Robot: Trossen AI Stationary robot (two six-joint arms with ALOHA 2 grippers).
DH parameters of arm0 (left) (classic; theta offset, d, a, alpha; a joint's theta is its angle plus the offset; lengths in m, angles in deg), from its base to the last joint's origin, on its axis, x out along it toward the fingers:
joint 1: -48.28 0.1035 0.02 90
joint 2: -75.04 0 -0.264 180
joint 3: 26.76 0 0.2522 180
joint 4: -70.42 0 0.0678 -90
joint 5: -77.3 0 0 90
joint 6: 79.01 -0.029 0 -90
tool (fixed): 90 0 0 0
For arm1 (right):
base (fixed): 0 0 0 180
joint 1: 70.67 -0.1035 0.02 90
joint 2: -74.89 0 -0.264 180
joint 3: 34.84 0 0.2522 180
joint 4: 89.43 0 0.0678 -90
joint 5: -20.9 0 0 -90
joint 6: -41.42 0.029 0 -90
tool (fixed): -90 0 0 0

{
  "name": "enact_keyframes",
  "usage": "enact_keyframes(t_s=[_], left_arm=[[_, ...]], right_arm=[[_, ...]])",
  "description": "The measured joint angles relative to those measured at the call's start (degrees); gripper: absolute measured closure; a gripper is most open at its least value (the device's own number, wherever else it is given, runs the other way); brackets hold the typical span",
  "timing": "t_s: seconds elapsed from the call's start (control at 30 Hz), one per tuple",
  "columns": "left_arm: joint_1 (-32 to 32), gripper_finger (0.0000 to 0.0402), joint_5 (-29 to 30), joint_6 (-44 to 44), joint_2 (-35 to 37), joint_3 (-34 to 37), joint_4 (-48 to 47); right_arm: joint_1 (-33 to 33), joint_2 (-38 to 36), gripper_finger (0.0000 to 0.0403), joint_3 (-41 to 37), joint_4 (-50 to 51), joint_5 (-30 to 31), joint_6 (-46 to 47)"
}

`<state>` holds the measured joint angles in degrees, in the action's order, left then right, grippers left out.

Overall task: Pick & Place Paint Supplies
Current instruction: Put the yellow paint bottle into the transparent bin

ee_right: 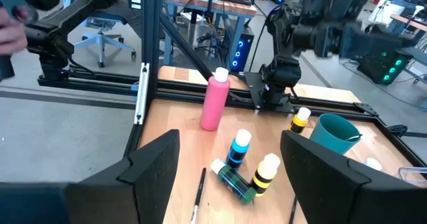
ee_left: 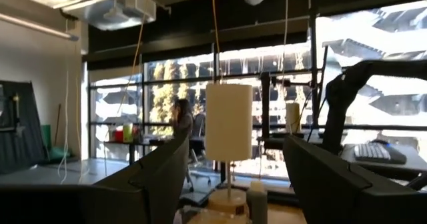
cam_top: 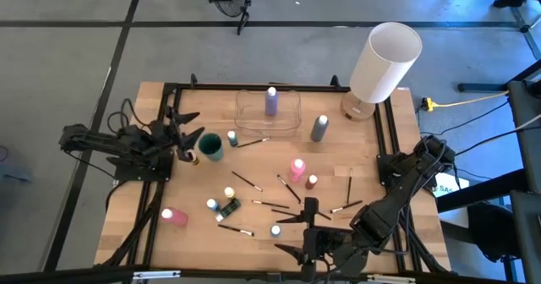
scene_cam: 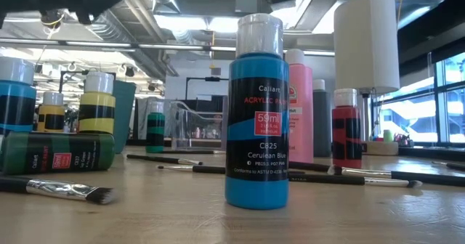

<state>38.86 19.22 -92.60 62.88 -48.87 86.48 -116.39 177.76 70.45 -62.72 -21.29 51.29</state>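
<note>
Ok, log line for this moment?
left gripper: open, beside teal cup | right gripper: open, empty | purple bottle: in clear bin

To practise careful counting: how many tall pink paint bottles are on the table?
2. One pink bottle stands near the middle of the table; a second pink bottle stands near its lower-left corner in the high view. None appears hidden.

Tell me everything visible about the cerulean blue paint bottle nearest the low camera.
The cerulean blue paint bottle stands upright on the wooden table, alone, touching only the tabletop. It looks plastic: a translucent whitish cap, blue paint showing at shoulder and base, a dark label between reading Acrylic, 59ml, Cerulean Blue. Paintbrushes lie behind it.
</note>
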Motion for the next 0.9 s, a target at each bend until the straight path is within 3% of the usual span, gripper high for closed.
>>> enact_keyframes(t_s=[0.33, 0.6, 0.73, 0.9], left_arm=[[-5.62, 0.0162, -0.04, 1.52, -3.34, -10.53, 0.07], [-10.54, 0.0162, -0.51, -0.21, -16.66, -21.21, -1.91], [-14.30, 0.0162, 2.48, -1.53, -24.63, -30.21, -14.28], [-19.89, 0.0162, 9.71, 6.09, -32.93, -42.02, -39.95]], right_arm=[[-0.14, 0.00, 0.0139, 0.00, 0.62, -3.39, 0.02], [-0.81, 0.00, 0.0139, 0.00, 2.50, -3.50, 0.39], [-0.83, 0.00, 0.0139, 0.00, 4.40, -3.50, 1.54], [-0.83, 0.00, 0.0139, 0.00, 6.09, -3.50, 1.96]])
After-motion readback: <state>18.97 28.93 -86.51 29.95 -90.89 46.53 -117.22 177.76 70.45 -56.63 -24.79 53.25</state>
